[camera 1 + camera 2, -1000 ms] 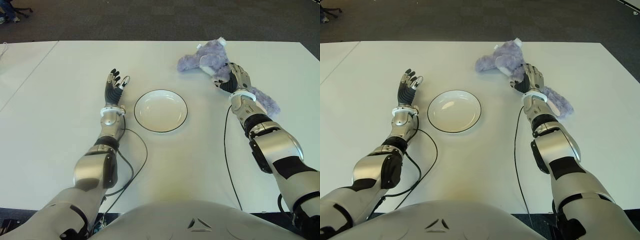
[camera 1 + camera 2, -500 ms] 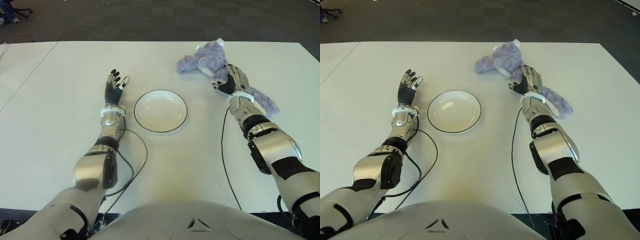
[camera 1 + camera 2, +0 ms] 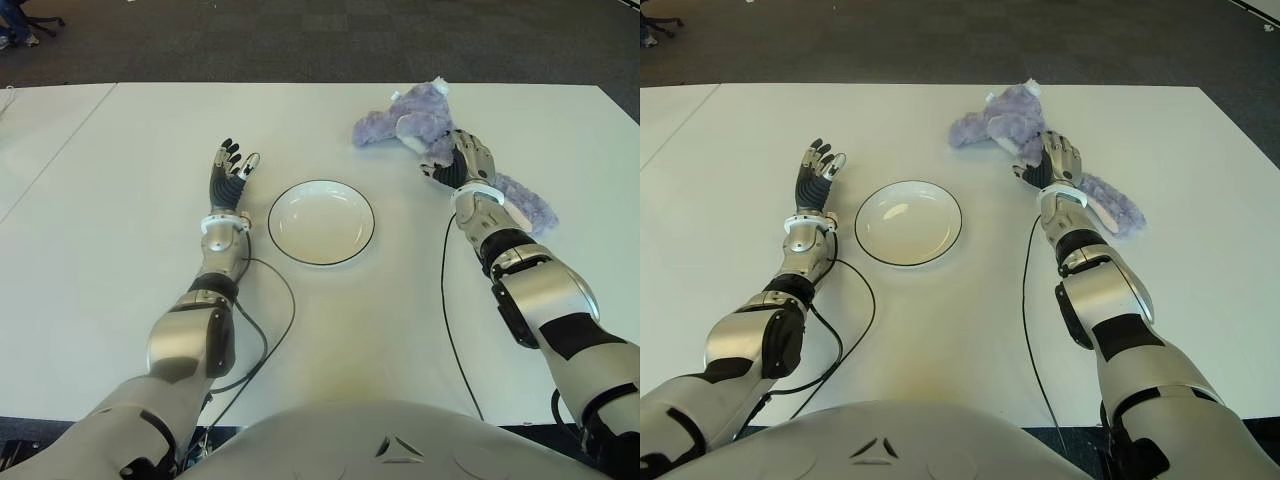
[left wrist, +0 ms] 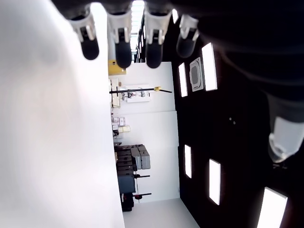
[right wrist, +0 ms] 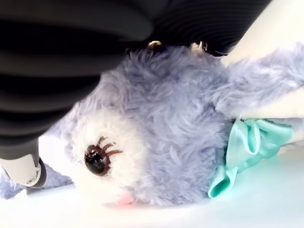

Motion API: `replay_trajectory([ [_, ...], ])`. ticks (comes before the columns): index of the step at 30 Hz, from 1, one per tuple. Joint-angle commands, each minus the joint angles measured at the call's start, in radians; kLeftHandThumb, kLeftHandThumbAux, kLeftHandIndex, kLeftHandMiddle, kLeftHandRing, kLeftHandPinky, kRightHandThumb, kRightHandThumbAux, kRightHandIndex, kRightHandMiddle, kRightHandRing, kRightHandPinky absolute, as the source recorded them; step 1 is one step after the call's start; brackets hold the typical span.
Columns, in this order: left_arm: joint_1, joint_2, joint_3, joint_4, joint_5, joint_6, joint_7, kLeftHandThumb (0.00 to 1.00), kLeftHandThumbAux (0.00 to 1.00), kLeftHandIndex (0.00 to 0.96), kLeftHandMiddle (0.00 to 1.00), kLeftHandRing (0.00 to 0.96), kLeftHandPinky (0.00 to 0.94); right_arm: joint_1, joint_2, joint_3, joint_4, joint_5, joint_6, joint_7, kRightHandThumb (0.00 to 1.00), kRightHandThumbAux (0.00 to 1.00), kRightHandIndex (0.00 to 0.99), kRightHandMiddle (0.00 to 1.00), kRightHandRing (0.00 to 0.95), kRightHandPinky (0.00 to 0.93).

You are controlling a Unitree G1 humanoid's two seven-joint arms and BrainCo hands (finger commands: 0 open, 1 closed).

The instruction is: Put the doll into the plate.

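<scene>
My left hand (image 3: 228, 172) shows at about nine o'clock from the plate (image 3: 321, 221), close beside it, palm turned sideways and fingers spread loose, holding nothing. The plate, white with a thin dark rim, sits on the white tabletop (image 3: 120, 250) with nothing in it. A black cable (image 3: 272, 330) runs along the tabletop beside my left forearm. Up at about two o'clock from the plate lies the doll (image 3: 420, 122), a lilac plush with a mint bow, well apart from the plate. My right hand (image 3: 462, 160) is on the doll's middle, fingers curling over its fur by the face, so I am closing on it while it lies on the tabletop.
</scene>
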Motion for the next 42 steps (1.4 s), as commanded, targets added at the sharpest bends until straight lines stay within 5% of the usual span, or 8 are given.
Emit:
replay_trajectory([
  [1,0.212,-0.059,-0.015,0.131,0.011,0.102,-0.005,0.000,0.493,0.009,0.113,0.104,0.073,0.119,0.065,0.011,0.062,0.001,0.048,0.089,0.350,0.487,0.075,0.027,0.053,0.139],
  [7,0.211,-0.061,-0.014,0.131,0.011,0.104,-0.002,0.000,0.492,0.015,0.108,0.101,0.080,0.119,0.063,0.005,0.060,0.006,0.045,0.074,0.417,0.501,0.104,0.095,0.281,0.478],
  [22,0.214,-0.062,-0.015,0.131,0.010,0.098,-0.008,0.000,0.486,0.007,0.114,0.099,0.058,0.127,0.057,-0.032,0.058,0.031,0.011,-0.022,0.510,0.528,0.307,0.453,0.547,0.647],
  [23,0.215,-0.062,-0.015,0.131,0.010,0.097,-0.010,0.000,0.480,0.004,0.115,0.099,0.048,0.128,0.057,-0.036,0.057,0.033,0.009,-0.031,0.642,0.663,0.389,0.558,0.607,0.715],
  [25,0.215,-0.061,-0.015,0.131,0.010,0.096,-0.012,0.000,0.475,0.002,0.117,0.100,0.044,0.129,0.058,-0.044,0.057,0.037,0.005,-0.047,0.685,0.705,0.416,0.612,0.652,0.760],
  [29,0.216,-0.060,-0.015,0.131,0.010,0.095,-0.015,0.000,0.462,0.000,0.118,0.099,0.040,0.129,0.061,-0.068,0.056,0.054,0.000,-0.057,0.697,0.705,0.428,0.662,0.687,0.756],
  [35,0.216,-0.059,-0.014,0.131,0.008,0.096,-0.019,0.000,0.444,0.004,0.114,0.093,0.036,0.127,0.062,-0.107,0.056,0.083,-0.017,-0.024,0.707,0.711,0.435,0.611,0.586,0.543],
  [42,0.216,-0.059,-0.009,0.131,0.003,0.097,-0.027,0.000,0.441,0.011,0.110,0.087,0.033,0.128,0.063,-0.137,0.056,0.103,-0.043,-0.002,0.711,0.712,0.438,0.648,0.617,0.584],
])
